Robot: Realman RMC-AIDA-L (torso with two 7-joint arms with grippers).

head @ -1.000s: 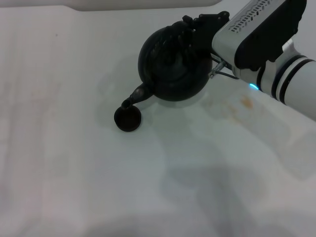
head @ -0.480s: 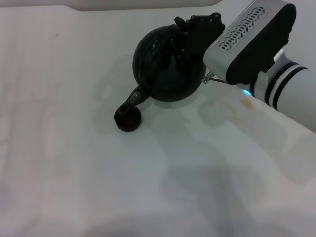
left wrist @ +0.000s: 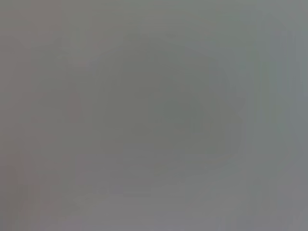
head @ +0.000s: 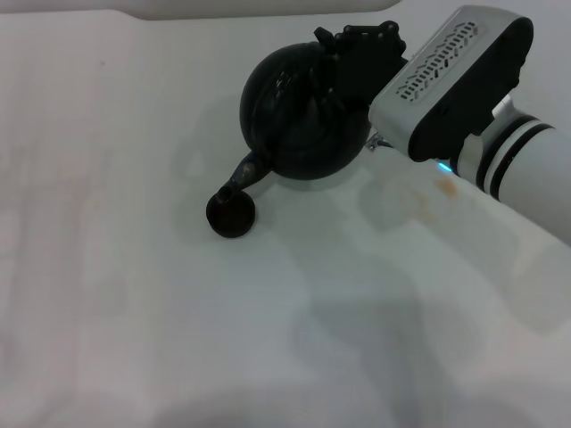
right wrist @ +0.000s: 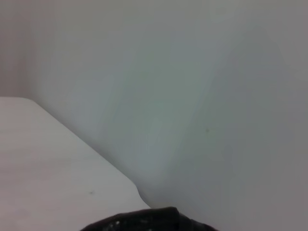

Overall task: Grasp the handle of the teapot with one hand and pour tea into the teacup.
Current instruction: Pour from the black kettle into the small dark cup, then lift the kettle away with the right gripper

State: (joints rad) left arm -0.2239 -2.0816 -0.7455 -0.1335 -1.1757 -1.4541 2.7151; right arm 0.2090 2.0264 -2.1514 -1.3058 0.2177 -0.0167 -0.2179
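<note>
We judge the pour to be under way. Our right tool (head: 357, 49) is clamped on the handle (head: 335, 67) at the top of the teapot (head: 303, 116), which is tipped with its spout (head: 243, 171) angled down toward the teacup (head: 231, 214). The spout tip sits right over the teacup's rim, at the side nearest the teapot. We cannot see any tea flowing or how full the teacup is. What is left, as we judge it, is finishing the pour, righting the teapot and setting it on the white surface (head: 134, 312). We count one teapot, one teacup and one tool; our left tool is out of sight.
</note>
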